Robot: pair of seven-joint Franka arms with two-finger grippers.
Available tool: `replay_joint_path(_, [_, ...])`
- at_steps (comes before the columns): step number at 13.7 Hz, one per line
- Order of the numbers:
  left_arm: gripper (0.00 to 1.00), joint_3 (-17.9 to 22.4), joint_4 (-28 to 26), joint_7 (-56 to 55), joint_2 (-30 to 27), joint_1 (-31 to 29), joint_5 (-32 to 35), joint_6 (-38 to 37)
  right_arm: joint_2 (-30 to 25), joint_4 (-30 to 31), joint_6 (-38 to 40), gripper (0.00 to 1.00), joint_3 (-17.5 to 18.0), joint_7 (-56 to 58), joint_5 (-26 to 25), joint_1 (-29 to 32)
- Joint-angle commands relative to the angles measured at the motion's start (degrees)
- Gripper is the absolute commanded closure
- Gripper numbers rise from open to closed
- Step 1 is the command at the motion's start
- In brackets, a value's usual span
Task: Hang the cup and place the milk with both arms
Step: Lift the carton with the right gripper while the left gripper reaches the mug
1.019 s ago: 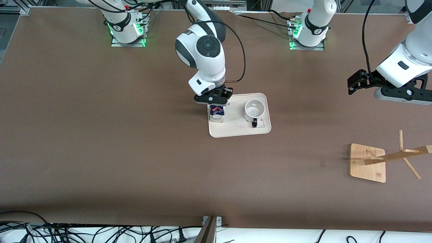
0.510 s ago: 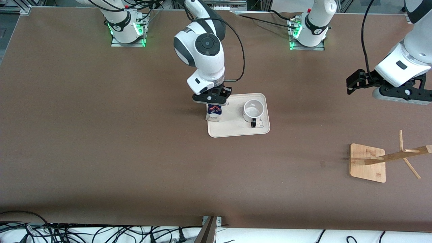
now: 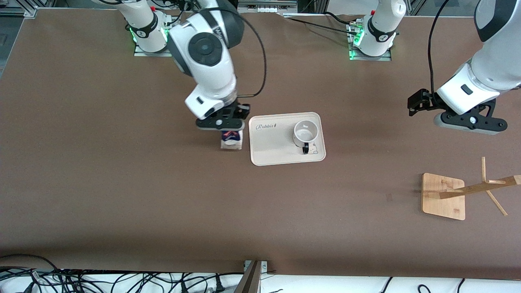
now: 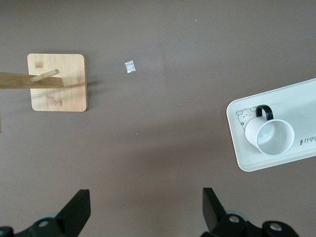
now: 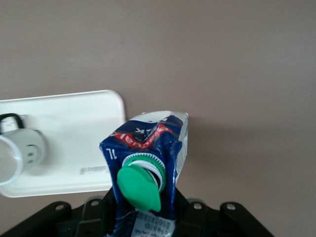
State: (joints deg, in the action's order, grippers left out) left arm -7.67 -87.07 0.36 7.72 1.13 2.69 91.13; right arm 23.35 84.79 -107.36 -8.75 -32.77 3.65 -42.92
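The front view looks steeply down from high across the table, taking in the tray [image 3: 285,156]. The left wrist camera looks straight down from well above the bare table. The right wrist camera, closer, shares the tray [image 5: 74,123].

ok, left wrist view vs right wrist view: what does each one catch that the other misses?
Only the left wrist view shows the wooden rack with its peg, a small white speck on the table, and the left gripper, open over bare table. Only the right wrist view shows the milk, green cap up, held by the right gripper over the table beside the tray. Both show the white tray and the cup standing on it, handle dark against the tray.
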Motion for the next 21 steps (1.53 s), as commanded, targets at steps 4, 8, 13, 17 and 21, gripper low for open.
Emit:
replay_joint_path(4, [0.0, -4.27, 4.01, -1.92, 6.16, 1.24, 0.3, -0.52, -6.2, 10.63, 0.84, 0.59, -16.7, 27.62, 9.08, 0.56])
replay_joint_path(8, [0.0, -4.63, 4.01, -19.56, 9.94, 10.8, -0.49, 2.55, -10.07, 18.73, 0.49, 0.56, -26.22, 36.28, 10.33, 0.56])
replay_joint_path(13, [0.0, -4.63, 2.35, -34.19, 15.47, 20.31, 0.3, 7.19, -15.17, 30.49, -5.55, 0.56, -28.69, 36.46, 10.33, 0.56])
replay_joint_path(17, [0.0, -4.63, -7.03, -39.45, 19.88, 23.73, 0.65, 21.01, -15.36, 36.05, -13.31, 0.56, -28.69, 37.69, 10.24, 0.47])
replay_joint_path(21, [0.0, -4.63, -13.55, -44.47, 20.76, 25.5, 3.81, 30.67, -14.39, 36.85, -14.9, 0.35, -28.61, 37.69, 10.15, 0.47])
